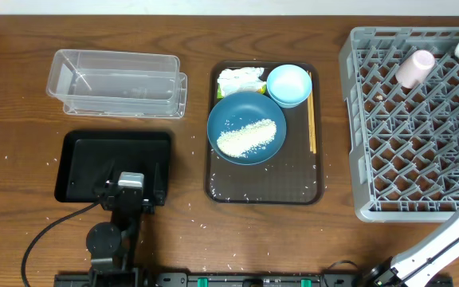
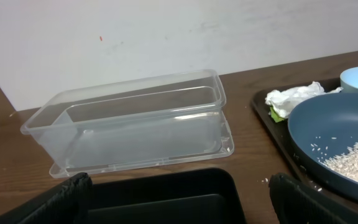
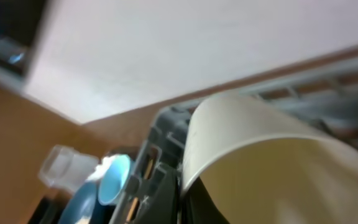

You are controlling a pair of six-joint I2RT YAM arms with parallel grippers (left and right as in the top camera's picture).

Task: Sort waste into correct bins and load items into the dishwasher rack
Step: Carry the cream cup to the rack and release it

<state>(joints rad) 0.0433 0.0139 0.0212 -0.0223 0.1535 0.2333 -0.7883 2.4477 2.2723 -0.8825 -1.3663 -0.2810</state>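
The left pincer (image 2: 182,198) is released, with its fingers wide apart over the black tray (image 1: 78,159), which lies on the desk (image 1: 22,231) left of the brown serving tray (image 1: 265,190). The right pincer (image 3: 216,206) grasps the white cup (image 3: 260,155) over the dishwasher rack (image 1: 409,159), which stands right of that tray. On the tray, the rice (image 1: 247,137) lies in the dark blue plate (image 1: 229,119).
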